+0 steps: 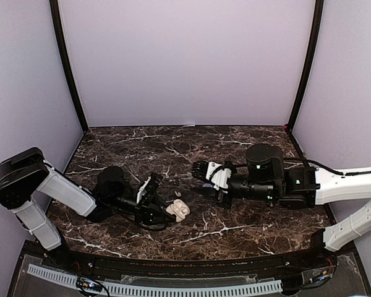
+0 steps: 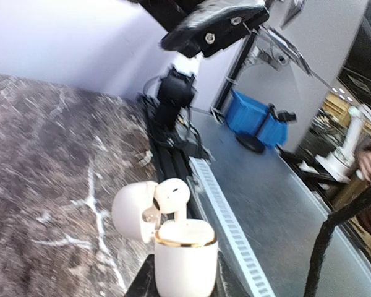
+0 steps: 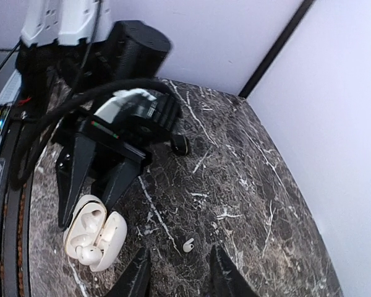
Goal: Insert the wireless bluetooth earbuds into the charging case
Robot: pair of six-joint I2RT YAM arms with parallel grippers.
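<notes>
Two claws are over the dark, white-veined marble bench [image 3: 253, 185]. The left claw [image 3: 83, 216] is closed on the cream-white, gold-rimmed plastic charging case [image 2: 185, 260], whose lid is swung open, in the air above the middle of the bench. The right claw [image 3: 179, 263] has its jaws parted with nothing between them, and hangs high above a tiny white loose earbud [image 3: 188, 245] lying on the marble, a little apart from the case. One white stemmed earbud [image 2: 172, 197] stands in the case with its head proud of the gold rim, so it seems not fully seated.

The loose earbud is very small and smooth on a hard surface; jaws closing off-centre could flick it away, or pinch it askew so it will not meet its socket. A push during insertion could twist the case in its grip or knock out the raised earbud; the right claw could also bump the open lid.

The free socket is hard to make out. The left fingers' contact with the case is cut off at the bottom of the left wrist view. The case is lifted off the bench, and the top view shows it open but small.
</notes>
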